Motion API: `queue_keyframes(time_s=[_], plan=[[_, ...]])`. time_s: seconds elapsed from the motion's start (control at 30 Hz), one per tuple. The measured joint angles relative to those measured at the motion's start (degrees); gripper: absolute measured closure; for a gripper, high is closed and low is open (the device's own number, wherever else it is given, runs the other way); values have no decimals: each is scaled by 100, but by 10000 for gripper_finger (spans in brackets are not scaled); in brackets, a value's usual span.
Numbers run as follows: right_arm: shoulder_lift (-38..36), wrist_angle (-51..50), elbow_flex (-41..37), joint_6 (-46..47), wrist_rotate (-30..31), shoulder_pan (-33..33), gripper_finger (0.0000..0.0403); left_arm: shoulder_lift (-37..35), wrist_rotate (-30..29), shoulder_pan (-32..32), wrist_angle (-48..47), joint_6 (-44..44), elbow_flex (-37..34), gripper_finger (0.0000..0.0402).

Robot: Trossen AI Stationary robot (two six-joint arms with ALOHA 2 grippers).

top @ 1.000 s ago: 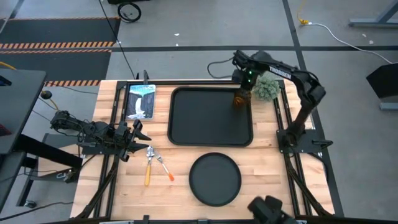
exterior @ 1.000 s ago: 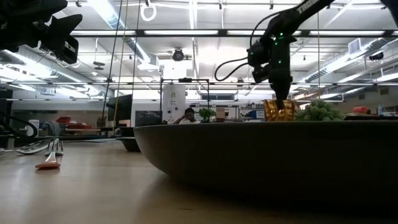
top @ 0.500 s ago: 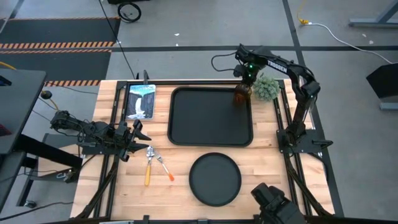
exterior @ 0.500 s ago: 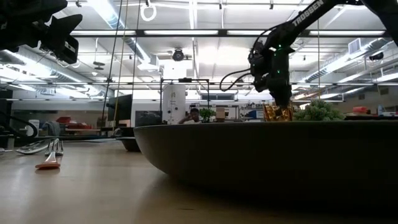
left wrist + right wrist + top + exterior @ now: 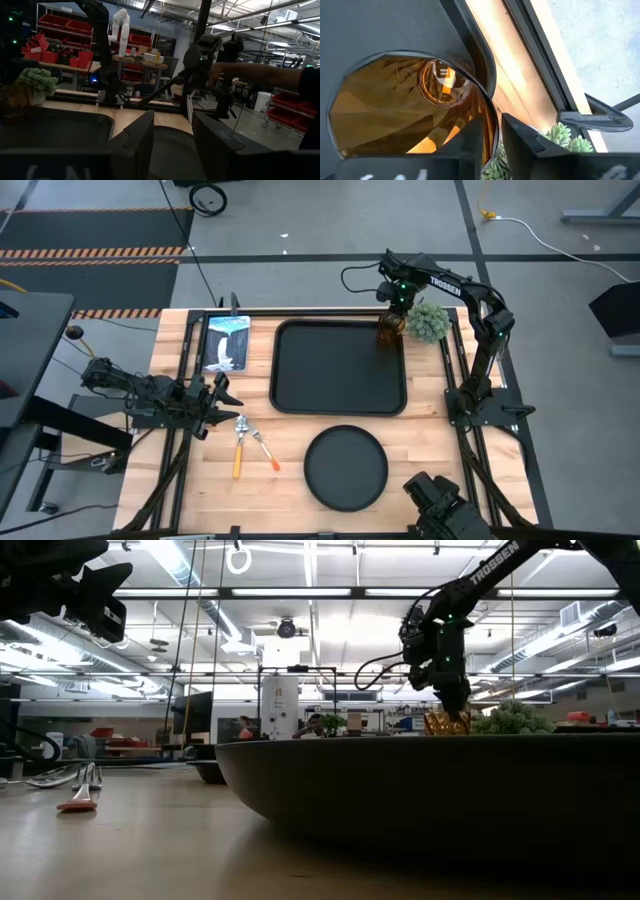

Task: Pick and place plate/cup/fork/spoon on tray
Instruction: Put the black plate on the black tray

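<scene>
The amber cup (image 5: 390, 331) is at the far right corner of the black tray (image 5: 330, 380), next to the green plant (image 5: 428, 322). My right gripper (image 5: 393, 308) stands over the cup, slightly open. The round black plate (image 5: 346, 468) lies flat on the table near the tray. The spoon (image 5: 239, 448) and the fork (image 5: 267, 451) lie flat left of the plate. My left gripper (image 5: 222, 395) waits open and empty at the table's left, beside the spoon (image 5: 172, 142). My right gripper has let go of the cup's rim (image 5: 489, 131), on the side toward the plant. One finger (image 5: 470, 145) is inside the cup and the other (image 5: 522, 140) outside. The fingers come from above, pointing down. The cup is upright (image 5: 447, 722); the plate's rim hides its base.
A blue and white card (image 5: 226, 342) lies at the far left, beside the tray. Black frame rails (image 5: 452, 370) run along the table's left and right sides. A person's arm (image 5: 265, 75) shows in the room beyond the table.
My right gripper has carried the cup a little toward the table's far edge, into the tray's far right corner, and slightly down, and has just let it go. In the last half second it has stayed where it is.
</scene>
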Motion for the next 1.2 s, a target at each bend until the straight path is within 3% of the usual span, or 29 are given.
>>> queue_keyframes(time_s=[0.53,0.97,1.2], plan=[[-2,-201,18,90,-2,15,227,0,-1,-1,0,-2,2,259],[-9,-867,1464,155,-82,94,215,1,0,-1,1,0,1,259],[-198,-997,1873,415,-195,542,215,1,0,-1,0,0,0,259]])
